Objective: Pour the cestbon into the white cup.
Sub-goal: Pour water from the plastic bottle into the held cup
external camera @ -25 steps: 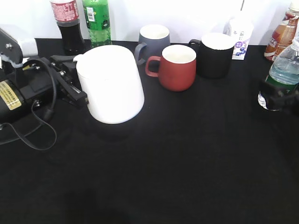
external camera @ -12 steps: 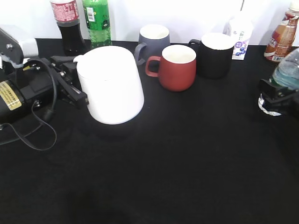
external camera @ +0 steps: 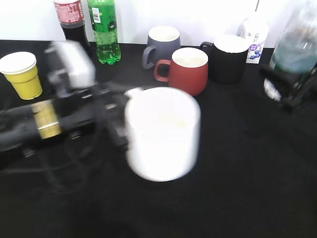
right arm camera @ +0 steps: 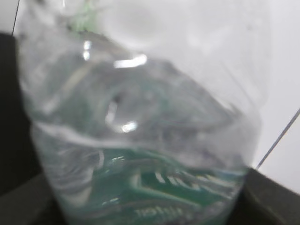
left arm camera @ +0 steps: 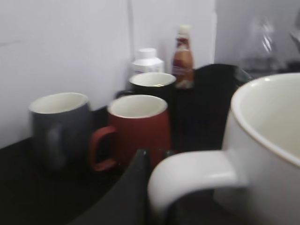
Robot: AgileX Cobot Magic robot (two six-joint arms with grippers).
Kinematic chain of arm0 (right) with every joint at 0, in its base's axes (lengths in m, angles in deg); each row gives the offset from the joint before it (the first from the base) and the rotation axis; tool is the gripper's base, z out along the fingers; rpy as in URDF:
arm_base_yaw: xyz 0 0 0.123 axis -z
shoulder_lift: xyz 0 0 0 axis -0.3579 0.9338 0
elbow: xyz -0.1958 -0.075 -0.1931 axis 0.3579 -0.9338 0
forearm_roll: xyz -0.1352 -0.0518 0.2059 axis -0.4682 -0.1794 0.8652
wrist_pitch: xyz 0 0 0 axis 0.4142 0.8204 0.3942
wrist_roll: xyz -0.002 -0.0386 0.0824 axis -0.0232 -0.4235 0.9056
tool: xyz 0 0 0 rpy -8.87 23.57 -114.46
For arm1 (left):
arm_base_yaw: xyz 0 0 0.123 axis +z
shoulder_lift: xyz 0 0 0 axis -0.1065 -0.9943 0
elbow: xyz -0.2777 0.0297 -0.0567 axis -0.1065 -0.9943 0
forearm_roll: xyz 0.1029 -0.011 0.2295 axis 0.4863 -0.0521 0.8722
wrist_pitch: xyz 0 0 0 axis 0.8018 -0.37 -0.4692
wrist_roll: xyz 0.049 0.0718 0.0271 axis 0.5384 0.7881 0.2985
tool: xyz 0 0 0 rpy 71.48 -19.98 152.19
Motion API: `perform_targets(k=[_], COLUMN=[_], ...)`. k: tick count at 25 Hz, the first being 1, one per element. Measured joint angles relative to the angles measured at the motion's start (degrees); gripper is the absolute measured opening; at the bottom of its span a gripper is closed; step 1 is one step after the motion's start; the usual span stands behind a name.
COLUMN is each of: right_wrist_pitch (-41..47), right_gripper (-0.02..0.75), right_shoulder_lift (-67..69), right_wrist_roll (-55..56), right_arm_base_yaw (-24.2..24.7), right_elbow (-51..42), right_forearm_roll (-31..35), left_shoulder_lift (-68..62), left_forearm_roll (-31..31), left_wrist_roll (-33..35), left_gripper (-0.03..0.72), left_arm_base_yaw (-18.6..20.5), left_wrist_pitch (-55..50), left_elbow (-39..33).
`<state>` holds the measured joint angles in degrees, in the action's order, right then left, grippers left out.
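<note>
The white cup [external camera: 162, 131] is a large white mug, blurred by motion, held upright above the middle of the black table. My left gripper [external camera: 116, 126] is shut on its loop handle [left arm camera: 190, 176]; one dark finger [left arm camera: 136, 187] shows beside the handle. The cestbon [external camera: 294, 49], a clear bottle with a green label, is at the far right, lifted off the table and tilted, gripped by my right gripper [external camera: 290, 87]. In the right wrist view the cestbon [right arm camera: 140, 131] fills the frame between the dark jaws, which show at the bottom corners.
A red mug [external camera: 185, 69], grey mug [external camera: 161, 43] and black mug [external camera: 228, 57] stand behind the white cup. A yellow paper cup [external camera: 20, 74] stands at left. A green soda bottle [external camera: 104, 27], cola bottle [external camera: 69, 20] and small white carton [external camera: 255, 37] line the back edge.
My left gripper has carried the white cup from the left toward the table's middle, uncovering the yellow paper cup. My right gripper has raised the cestbon higher at the right.
</note>
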<state>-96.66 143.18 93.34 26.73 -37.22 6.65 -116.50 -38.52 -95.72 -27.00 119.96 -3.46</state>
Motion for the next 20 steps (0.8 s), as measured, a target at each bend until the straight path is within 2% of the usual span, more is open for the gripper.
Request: perform_targets(k=[5,8,11,20], right_wrist_pitch=[2.11,2.53,2.47,3.52], right_gripper=[0.491,0.491,0.491,0.491], right_shoulder_lift=[-15.09,-16.47,-16.54,-16.54], right_wrist_roll=[-1.82,-5.51,-9.06,-35.31], right_arm_base_yaw=[0.0,0.0,0.0,0.0], right_elbow=[0.66,3.49,5.33,5.44], right_forearm_roll=[-5.52,-14.49,-17.02,-17.21], left_shoulder_lift=[-4.73,-7.25,-8.11,-8.24], left_forearm_roll=[0.01,0.01,0.23,-0.65], left_wrist_roll=[-0.7,-0.73,-0.8,-4.28], left_gripper=[0.044,0.044,0.044,0.044], left_arm_base_yaw=[-8.88,-11.72,-12.63,-12.63], left_wrist_pitch=[-5.69,-9.15,-9.53,-8.67], left_elbow=[12.52,17.63,19.6,19.84])
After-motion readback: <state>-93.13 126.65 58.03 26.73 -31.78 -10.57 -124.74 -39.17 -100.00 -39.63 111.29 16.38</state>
